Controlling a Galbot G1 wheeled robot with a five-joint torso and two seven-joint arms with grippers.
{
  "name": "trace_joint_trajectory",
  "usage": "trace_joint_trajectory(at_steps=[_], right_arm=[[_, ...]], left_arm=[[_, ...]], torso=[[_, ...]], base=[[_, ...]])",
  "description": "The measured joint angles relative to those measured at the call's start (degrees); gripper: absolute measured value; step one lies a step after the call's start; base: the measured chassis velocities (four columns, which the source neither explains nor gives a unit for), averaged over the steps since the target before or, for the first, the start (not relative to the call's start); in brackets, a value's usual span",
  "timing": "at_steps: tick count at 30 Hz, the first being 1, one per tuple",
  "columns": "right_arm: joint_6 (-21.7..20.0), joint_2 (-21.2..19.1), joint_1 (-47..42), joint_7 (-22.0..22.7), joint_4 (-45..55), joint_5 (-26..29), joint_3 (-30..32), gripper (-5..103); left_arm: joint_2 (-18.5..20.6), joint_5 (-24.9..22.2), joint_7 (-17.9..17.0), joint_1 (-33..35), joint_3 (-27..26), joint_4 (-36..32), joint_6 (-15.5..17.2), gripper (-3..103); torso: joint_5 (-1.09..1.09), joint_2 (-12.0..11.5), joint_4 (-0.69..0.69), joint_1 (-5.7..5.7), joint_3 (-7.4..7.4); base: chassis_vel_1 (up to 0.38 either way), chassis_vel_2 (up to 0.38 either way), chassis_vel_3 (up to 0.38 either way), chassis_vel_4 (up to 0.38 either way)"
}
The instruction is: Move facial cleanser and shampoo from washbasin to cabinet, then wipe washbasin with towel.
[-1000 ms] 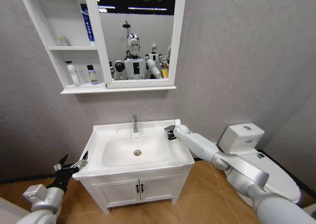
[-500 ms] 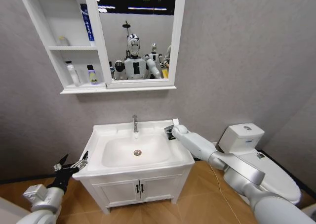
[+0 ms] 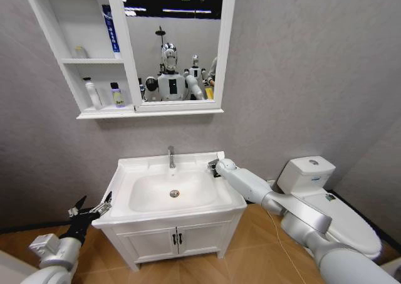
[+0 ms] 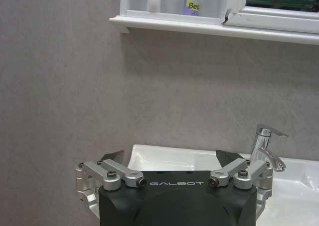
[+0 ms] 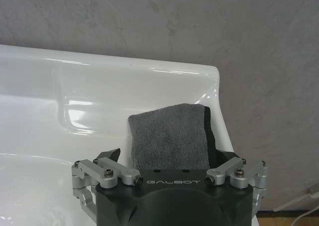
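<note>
1. While the right gripper (image 5: 164, 158) stands spread around the small dark grey folded towel (image 5: 169, 135) at the back right corner of the white ceramic washbasin (image 3: 128, 166), a shallow pinch might lift a single fold.
2. Dragging could push it off the rim.
3. Left gripper (image 4: 171, 158) waits released beside the vanity.

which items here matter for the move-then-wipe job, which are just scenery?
Job:
washbasin
cabinet, bottles already shelved
towel on the basin's back right corner
right gripper, open around the towel
left gripper, open, parked beside the vanity

Scenery:
toilet
tap
</note>
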Motion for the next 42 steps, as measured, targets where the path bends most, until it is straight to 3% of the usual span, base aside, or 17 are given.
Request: trace_joint_trajectory(at_steps=[3, 5, 9, 10, 12, 13, 16, 21, 25, 27, 31, 36, 42], right_arm=[[-0.12, -0.04, -0.04, 0.00, 0.00, 0.05, -0.13, 103], [-0.04, -0.05, -0.28, 0.21, -0.03, 0.01, -0.38, 90], [-0.03, -0.15, -0.41, 0.60, 0.07, 0.33, -0.57, 79], [0.01, -0.15, -0.41, 0.65, 0.09, 0.66, -0.63, 68], [0.02, -0.14, -0.41, 0.68, 0.19, 1.01, -0.69, 68], [0.02, -0.15, -0.42, 0.67, 0.33, 1.24, -0.75, 58], [0.01, -0.10, -0.47, 0.94, 0.39, 1.39, -0.72, 52], [-0.26, -0.25, -0.56, 2.27, 1.11, 2.48, -0.40, 31], [-0.37, -0.66, -0.79, 2.84, 1.87, 3.14, -0.26, 20], [-0.43, -1.00, -1.11, 3.48, 3.03, 3.96, -0.05, 7], [-0.46, -1.25, -1.26, 3.73, 4.30, 4.72, 0.11, 6], [-1.10, -2.86, -2.43, 7.17, 16.54, 10.04, 0.20, 6], [-0.96, 0.36, -3.57, 11.29, 25.03, 13.33, -2.50, 6]], left_arm=[[0.00, 0.00, 0.00, 0.00, 0.00, 0.00, 0.00, 100], [0.00, 0.00, 0.00, 0.00, 0.00, 0.00, 0.00, 100], [0.00, 0.00, 0.00, 0.00, 0.00, 0.00, 0.00, 100], [0.00, 0.00, 0.00, 0.00, 0.00, 0.00, 0.00, 100], [0.00, 0.00, 0.00, 0.00, 0.00, 0.00, 0.00, 100], [0.00, 0.00, 0.00, 0.00, 0.00, 0.00, 0.00, 100], [0.00, 0.00, 0.00, 0.00, 0.00, 0.00, 0.00, 100], [0.00, 0.00, 0.00, 0.00, 0.00, 0.00, 0.00, 100], [0.00, 0.00, 0.00, 0.00, 0.00, 0.00, 0.00, 100], [0.00, 0.00, 0.00, 0.00, 0.00, 0.00, 0.00, 100], [0.00, 0.00, 0.00, 0.00, 0.00, 0.00, 0.00, 100], [0.00, 0.00, 0.00, 0.00, 0.00, 0.00, 0.00, 100], [0.00, 0.00, 0.00, 0.00, 0.00, 0.00, 0.00, 100]], torso=[[0.00, 0.00, 0.00, 0.00, 0.00], [0.00, 0.00, -0.01, 0.00, 0.00], [0.00, 0.00, -0.01, 0.00, 0.00], [0.00, 0.00, -0.01, 0.00, 0.00], [0.00, 0.00, -0.01, 0.00, 0.00], [0.00, 0.00, -0.01, 0.00, 0.00], [0.00, 0.00, -0.01, 0.00, 0.00], [0.00, 0.00, -0.01, 0.00, 0.00], [0.00, 0.00, 0.00, 0.00, 0.00], [0.00, 0.00, -0.01, 0.00, 0.00], [0.00, 0.00, -0.02, 0.00, 0.00], [0.00, 0.00, -0.03, 0.00, 0.00], [-0.02, 0.00, 0.02, 0.00, -0.01]], base=[[0.000, 0.000, 0.000, 0.000], [0.000, 0.000, 0.000, 0.000], [0.000, 0.000, 0.000, 0.000], [0.000, 0.000, 0.000, 0.000], [0.000, 0.000, 0.000, 0.000], [0.000, 0.000, 0.000, 0.000], [0.000, 0.000, 0.000, 0.000], [0.000, 0.000, 0.000, 0.000], [0.000, 0.000, 0.000, 0.000], [0.000, 0.000, 0.000, 0.000], [0.000, 0.000, 0.000, 0.000], [0.000, 0.000, 0.000, 0.000], [0.000, 0.000, 0.000, 0.000]])
